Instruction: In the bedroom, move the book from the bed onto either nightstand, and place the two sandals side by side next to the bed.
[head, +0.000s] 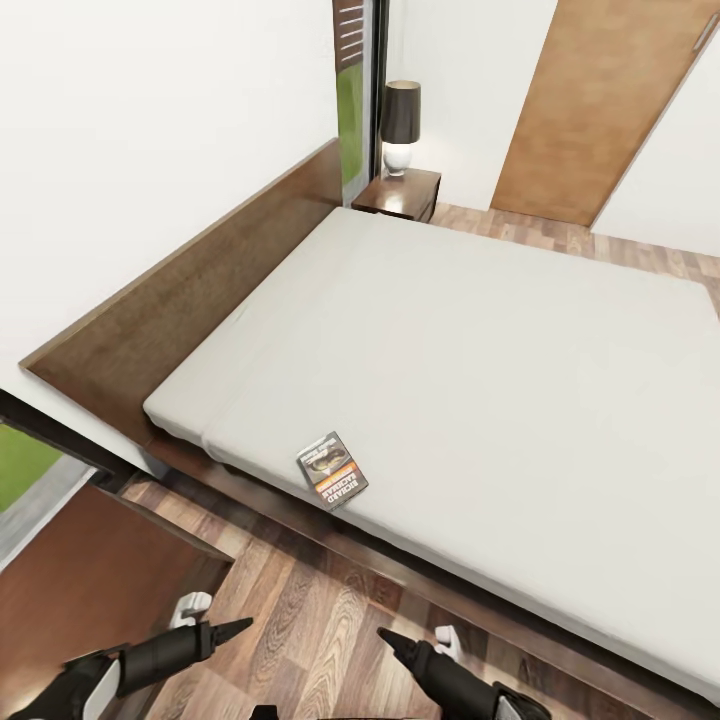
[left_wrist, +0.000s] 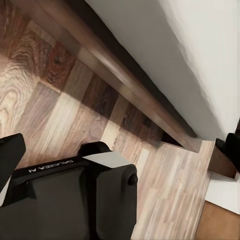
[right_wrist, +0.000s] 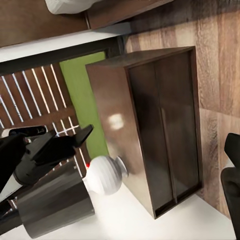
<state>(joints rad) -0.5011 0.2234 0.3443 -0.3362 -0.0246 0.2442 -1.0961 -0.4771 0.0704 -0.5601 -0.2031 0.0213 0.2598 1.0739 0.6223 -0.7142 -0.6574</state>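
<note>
The book (head: 332, 470) lies flat on the bed (head: 480, 340), close to the mattress edge nearest me. It has a dark cover with an orange band. My left gripper (head: 240, 626) and right gripper (head: 385, 636) hang low over the wood floor in front of the bed frame (head: 300, 520). Both are short of the book, open and holding nothing. One nightstand (head: 90, 580) stands beside my left arm. In the right wrist view this nightstand (right_wrist: 160, 125) is seen with the left gripper (right_wrist: 85, 132) near it. Another nightstand (head: 400, 195) stands at the bed's far corner. The sandals are out of view.
A long brown headboard (head: 190, 290) runs along the left wall. A lamp (head: 400, 125) with a dark shade stands on the far nightstand, and another lamp (right_wrist: 105, 175) is by the near one. A brown door (head: 600, 100) is at the back right. The bed frame's rail (left_wrist: 115, 75) edges the plank floor.
</note>
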